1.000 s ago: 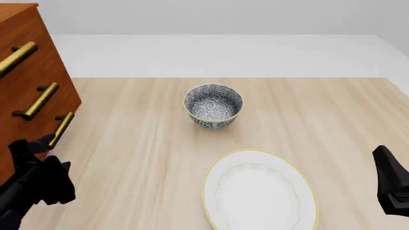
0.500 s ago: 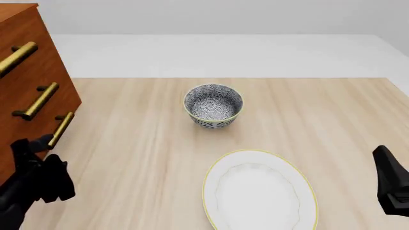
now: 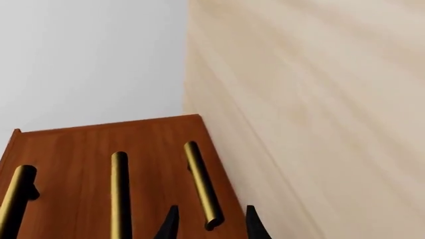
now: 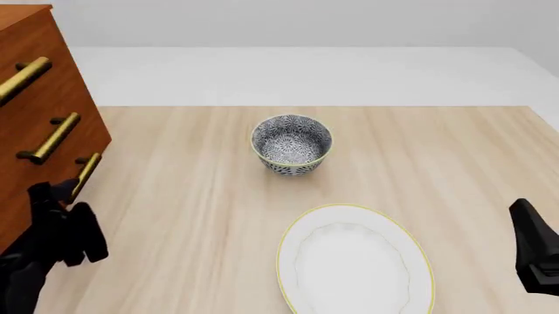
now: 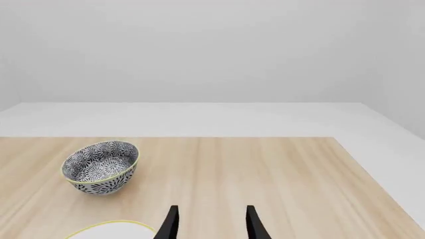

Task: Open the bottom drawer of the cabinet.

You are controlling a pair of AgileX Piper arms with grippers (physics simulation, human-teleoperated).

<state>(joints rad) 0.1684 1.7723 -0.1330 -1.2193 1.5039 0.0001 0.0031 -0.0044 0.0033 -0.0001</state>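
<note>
Patterned bowl (image 4: pixel 292 144) beyond, apparently clear of left claw (image 3: pixel 210 225).

Bowl (image 4: pixel 292 144), plate (image 4: pixel 354 261) mid-table; cabinet (image 4: pixel 39 124) far left.

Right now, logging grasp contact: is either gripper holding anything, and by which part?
Nothing held. The left gripper is open, straddling the bottom drawer's handle end; the right gripper is open and empty.
</note>
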